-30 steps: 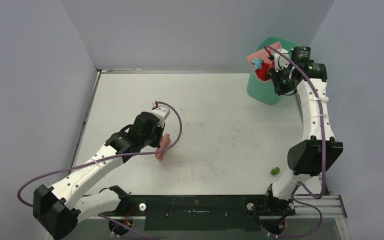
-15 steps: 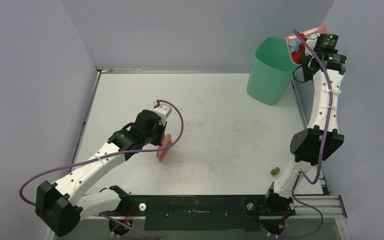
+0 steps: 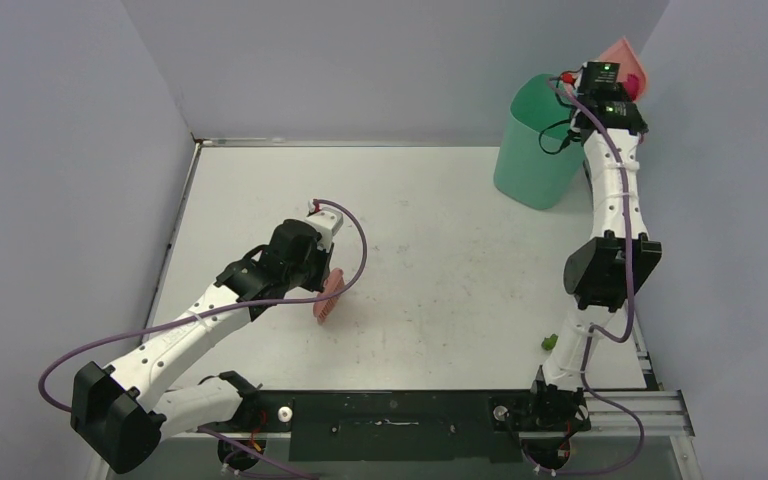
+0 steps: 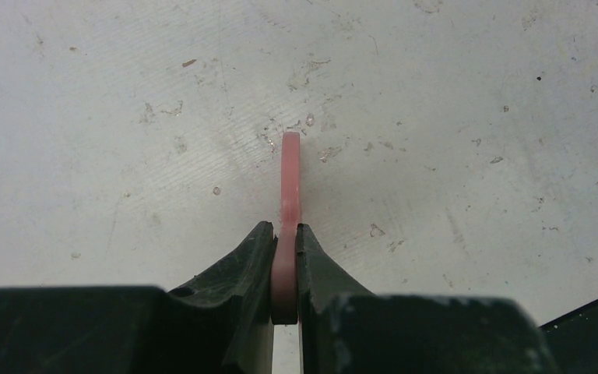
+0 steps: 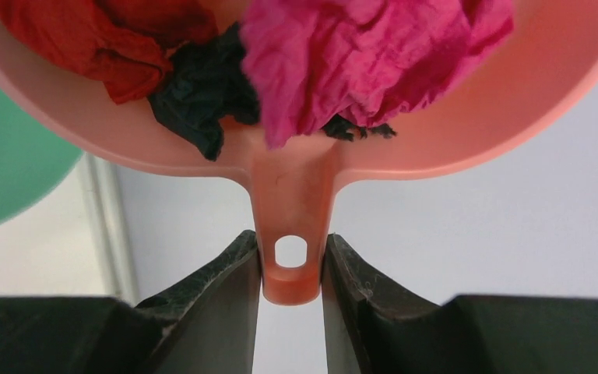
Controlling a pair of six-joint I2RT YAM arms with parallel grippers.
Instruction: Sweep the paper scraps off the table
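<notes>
My right gripper (image 5: 290, 261) is shut on the handle of the pink dustpan (image 5: 296, 187), held high by the green bin (image 3: 538, 140). In the pan lie paper scraps: a magenta wad (image 5: 366, 54), a red wad (image 5: 86, 39) and a black wad (image 5: 198, 89). In the top view the dustpan (image 3: 623, 52) pokes out behind the right wrist. One green scrap (image 3: 550, 341) lies on the table (image 3: 440, 230) beside the right arm's base. My left gripper (image 4: 284, 238) is shut on the pink brush (image 4: 290, 183), low over the table's left middle; the brush (image 3: 328, 294) also shows in the top view.
The green bin stands at the table's far right corner, and its rim (image 5: 8, 156) shows at the left of the right wrist view. Grey walls close in the back and both sides. A black rail (image 3: 390, 412) runs along the front edge.
My right arm has swung the dustpan up and to the right, from in front of the bin to high behind its right rim. The left arm and brush have barely moved.
</notes>
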